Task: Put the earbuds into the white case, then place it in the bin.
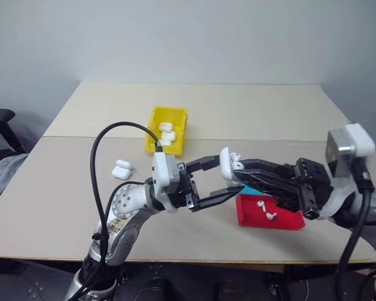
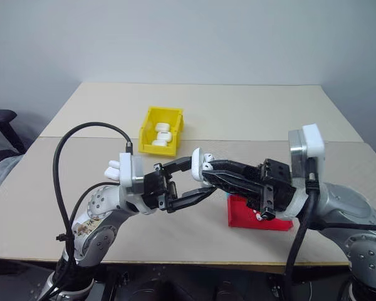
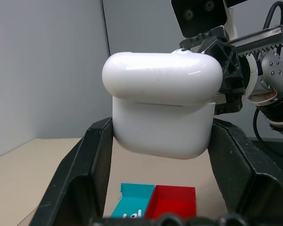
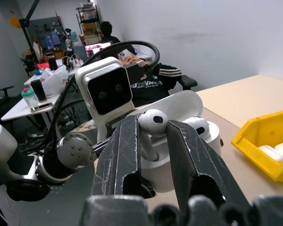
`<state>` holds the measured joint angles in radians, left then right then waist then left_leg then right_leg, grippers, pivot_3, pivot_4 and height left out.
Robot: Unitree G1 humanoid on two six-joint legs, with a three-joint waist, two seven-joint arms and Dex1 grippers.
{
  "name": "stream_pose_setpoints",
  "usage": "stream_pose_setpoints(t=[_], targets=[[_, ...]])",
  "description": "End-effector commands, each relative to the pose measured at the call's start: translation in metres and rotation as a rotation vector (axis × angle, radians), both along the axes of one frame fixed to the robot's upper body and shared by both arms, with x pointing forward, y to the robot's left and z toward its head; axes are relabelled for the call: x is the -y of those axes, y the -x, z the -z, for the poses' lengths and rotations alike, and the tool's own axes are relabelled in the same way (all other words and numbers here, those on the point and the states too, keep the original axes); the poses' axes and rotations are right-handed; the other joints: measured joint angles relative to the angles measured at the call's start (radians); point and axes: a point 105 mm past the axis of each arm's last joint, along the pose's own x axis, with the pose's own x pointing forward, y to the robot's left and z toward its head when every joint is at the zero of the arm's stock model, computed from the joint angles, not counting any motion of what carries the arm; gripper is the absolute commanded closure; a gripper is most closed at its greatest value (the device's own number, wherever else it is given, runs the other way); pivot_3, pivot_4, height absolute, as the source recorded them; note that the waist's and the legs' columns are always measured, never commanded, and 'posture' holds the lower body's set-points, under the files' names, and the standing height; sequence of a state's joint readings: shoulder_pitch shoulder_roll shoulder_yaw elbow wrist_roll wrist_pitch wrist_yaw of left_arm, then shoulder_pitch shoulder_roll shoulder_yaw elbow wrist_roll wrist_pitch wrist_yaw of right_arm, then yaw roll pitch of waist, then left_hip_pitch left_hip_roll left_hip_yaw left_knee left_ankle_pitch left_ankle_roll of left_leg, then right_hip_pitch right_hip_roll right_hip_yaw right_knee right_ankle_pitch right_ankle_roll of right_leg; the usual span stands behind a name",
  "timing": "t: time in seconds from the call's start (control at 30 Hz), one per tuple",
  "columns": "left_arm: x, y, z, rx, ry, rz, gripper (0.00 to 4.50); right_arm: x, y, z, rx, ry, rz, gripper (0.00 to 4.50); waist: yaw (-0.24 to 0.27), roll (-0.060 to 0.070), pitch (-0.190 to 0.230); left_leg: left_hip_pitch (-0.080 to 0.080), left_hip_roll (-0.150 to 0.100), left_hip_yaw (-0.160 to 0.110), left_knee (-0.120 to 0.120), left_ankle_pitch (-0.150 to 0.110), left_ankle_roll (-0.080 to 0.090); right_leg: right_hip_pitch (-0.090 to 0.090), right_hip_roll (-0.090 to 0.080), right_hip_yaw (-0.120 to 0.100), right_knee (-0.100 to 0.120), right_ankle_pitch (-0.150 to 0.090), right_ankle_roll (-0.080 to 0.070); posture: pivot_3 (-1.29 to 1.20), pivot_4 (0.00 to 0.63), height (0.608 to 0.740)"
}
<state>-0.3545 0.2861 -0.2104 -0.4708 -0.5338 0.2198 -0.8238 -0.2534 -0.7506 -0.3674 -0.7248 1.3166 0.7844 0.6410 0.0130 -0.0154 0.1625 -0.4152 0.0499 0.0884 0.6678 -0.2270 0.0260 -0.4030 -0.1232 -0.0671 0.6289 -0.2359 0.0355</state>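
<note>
I need to seat this earbud straight down into its empty well, stem first, without nudging the case; the case sits mid-frame in the head views, lid open, one bud already in; my left fingers are clamped on its body; my right fingers pinch the earbud narrowly, over the opening; the bin waits upper left on the table.

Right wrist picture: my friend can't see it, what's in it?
The right gripper pinches a tiny white earbud over the open white case, where another earbud already sits. The yellow bin holds more white cases, and a person sits behind.
</note>
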Motion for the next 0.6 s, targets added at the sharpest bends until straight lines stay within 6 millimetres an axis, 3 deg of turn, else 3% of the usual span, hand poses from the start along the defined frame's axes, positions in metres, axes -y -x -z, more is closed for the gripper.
stream_pose_setpoints(t=[0.03,0.1,0.23,0.47,0.6], targets=[[0.0,0.006,-0.011,0.055,0.023,0.02,1.78,0.002,0.001,-0.005,0.047,-0.002,0.02,3.7,0.0,0.0,0.0,0.0,0.0,0.0,0.0,0.0,0.0,0.0,0.0,0.0,0.0,0.0,0.0,0.0,0.15,0.74],[0.0,0.006,-0.01,0.053,0.022,0.014,1.78,0.002,0.001,-0.005,0.046,-0.005,0.015,3.7,0.0,0.0,0.0,0.0,0.0,0.0,0.0,0.0,0.0,0.0,0.0,0.0,0.0,0.0,0.0,0.0,0.15,0.74],[0.0,0.004,-0.009,0.049,0.026,0.006,1.78,0.001,0.003,-0.003,0.097,0.027,0.043,2.55,0.0,0.0,0.0,0.0,0.0,0.0,0.0,0.0,0.0,0.0,0.0,0.0,0.0,0.0,0.0,0.0,0.15,0.74],[0.0,0.002,-0.006,0.04,0.006,0.004,1.78,0.006,0.003,-0.002,0.091,0.023,0.037,2.55,0.0,0.0,0.0,0.0,0.0,0.0,0.0,0.0,0.0,0.0,0.0,0.0,0.0,0.0,0.0,0.0,0.15,0.74],[-0.001,-0.003,0.001,0.034,-0.031,-0.008,1.78,0.016,0.007,-0.013,0.132,0.009,0.028,2.55,0.001,0.0,0.0,0.0,0.0,0.0,0.0,0.0,0.0,0.0,0.0,0.0,0.0,0.0,0.0,0.0,0.15,0.74]])
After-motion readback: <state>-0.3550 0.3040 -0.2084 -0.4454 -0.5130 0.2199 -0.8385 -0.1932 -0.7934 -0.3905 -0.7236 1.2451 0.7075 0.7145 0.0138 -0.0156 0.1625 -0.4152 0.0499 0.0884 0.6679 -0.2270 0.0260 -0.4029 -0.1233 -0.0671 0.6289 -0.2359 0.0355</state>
